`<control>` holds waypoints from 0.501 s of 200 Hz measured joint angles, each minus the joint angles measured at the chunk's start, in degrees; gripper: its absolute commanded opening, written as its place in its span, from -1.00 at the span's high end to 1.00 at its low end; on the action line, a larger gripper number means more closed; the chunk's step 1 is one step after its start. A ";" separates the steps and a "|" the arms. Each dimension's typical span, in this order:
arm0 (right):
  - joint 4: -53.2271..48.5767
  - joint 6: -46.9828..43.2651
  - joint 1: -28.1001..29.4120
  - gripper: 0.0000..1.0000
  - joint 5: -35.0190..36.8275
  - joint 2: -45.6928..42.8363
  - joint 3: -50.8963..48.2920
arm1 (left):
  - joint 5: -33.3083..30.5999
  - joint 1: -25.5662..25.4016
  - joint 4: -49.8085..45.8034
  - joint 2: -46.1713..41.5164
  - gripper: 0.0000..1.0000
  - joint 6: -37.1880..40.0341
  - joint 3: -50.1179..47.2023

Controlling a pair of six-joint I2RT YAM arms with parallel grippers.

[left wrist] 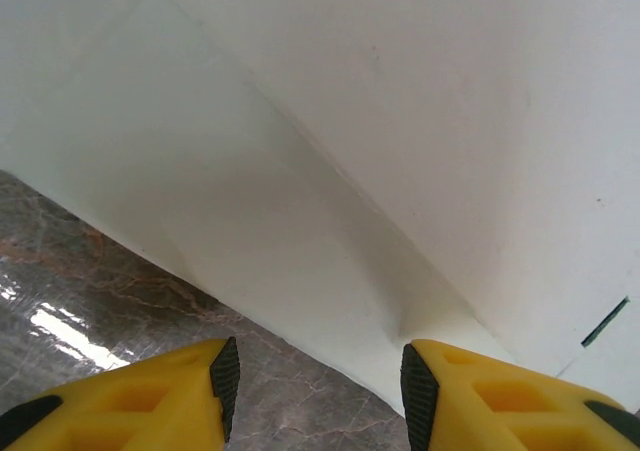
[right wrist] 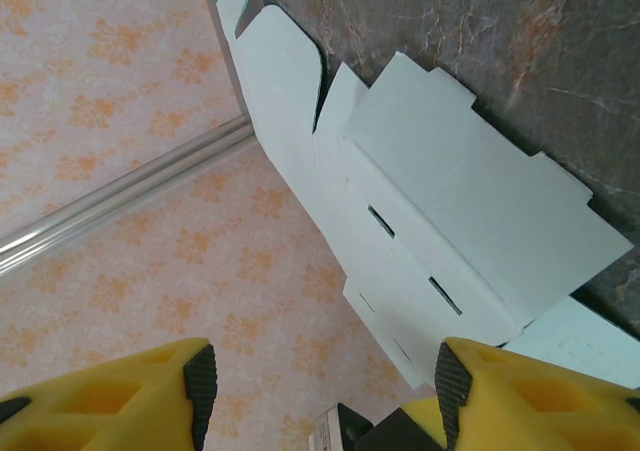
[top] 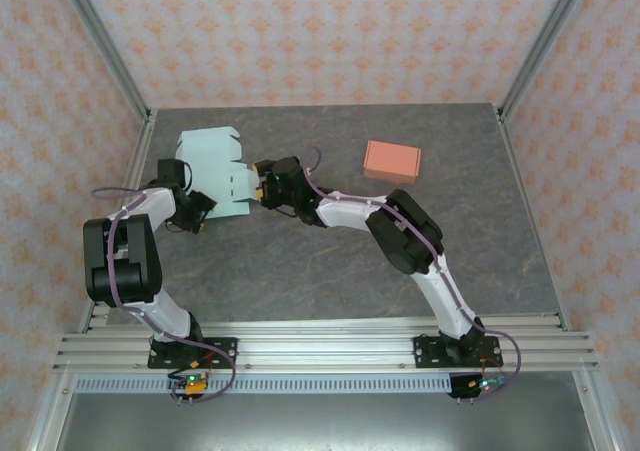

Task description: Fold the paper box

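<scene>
Flanking the unfolded paper box near the bench's far-left corner, left end effector and right end effector stand spread, empty; the first fold likely requires pinching a flap.

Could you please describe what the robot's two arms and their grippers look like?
Both the left arm and right arm have white links joined by bulky black joint housings, with a thin purple cable running along each. The left gripper and right gripper have chunky yellow fingers with cut-out hollows, tipped with black pads.
</scene>
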 measured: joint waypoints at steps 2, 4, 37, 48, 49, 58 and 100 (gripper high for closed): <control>0.07 0.17 0.04 -0.20 0.04 0.13 0.00 | 0.04 0.00 0.02 0.00 0.01 0.00 0.00; 0.11 0.31 0.04 -0.20 0.13 0.20 0.00 | 0.07 0.00 0.04 0.00 0.01 -0.04 0.00; 0.09 2.08 0.98 -0.13 1.33 1.73 0.00 | 0.81 0.00 0.92 0.00 0.01 -0.90 0.02; 0.22 2.34 1.40 -0.12 1.79 2.34 0.02 | 0.81 0.00 0.79 0.00 0.01 -0.85 0.15; 0.24 2.38 1.42 -0.12 1.81 2.38 0.02 | 0.83 0.00 0.76 0.00 0.01 -0.87 0.20; 0.39 2.69 1.75 -0.12 2.14 3.10 0.11 | 0.76 0.00 0.44 0.00 0.00 -0.81 0.66; 0.46 4.02 2.34 -0.14 2.21 5.99 2.19 | -4.20 -0.04 -3.06 -2.49 -0.09 2.12 6.49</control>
